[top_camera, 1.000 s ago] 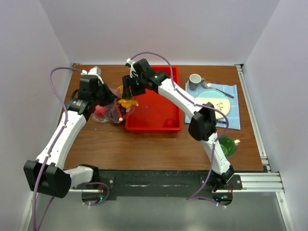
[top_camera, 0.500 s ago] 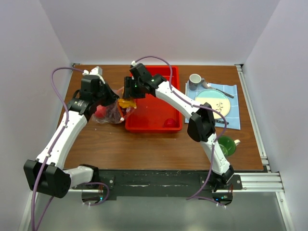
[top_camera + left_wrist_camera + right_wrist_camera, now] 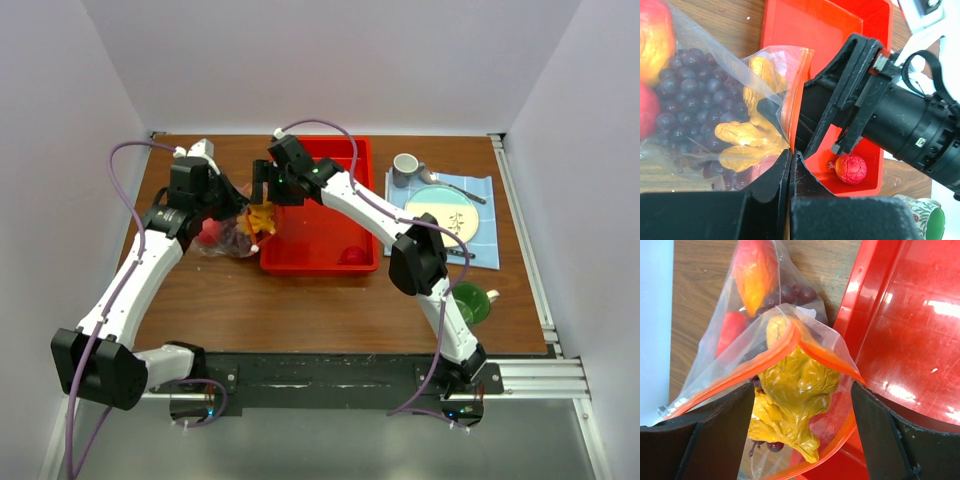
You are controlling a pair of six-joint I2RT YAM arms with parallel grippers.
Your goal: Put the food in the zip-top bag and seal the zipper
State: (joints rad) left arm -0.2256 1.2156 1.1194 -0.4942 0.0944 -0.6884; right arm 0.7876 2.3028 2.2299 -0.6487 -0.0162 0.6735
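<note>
Yellow cluster [image 3: 747, 142] lies in zip-top bag [image 3: 715, 95] pinched by left gripper [image 3: 790, 156]; right gripper [image 3: 801, 390] spread apart

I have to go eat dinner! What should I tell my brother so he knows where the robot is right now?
Left gripper: shut on the bag at its edge.
Right gripper: open, fingers either side of the yellow cluster in the bag's mouth.
Done: grapes are inside.
Left: one red fruit in the tray, then seal the open zipper.
</note>
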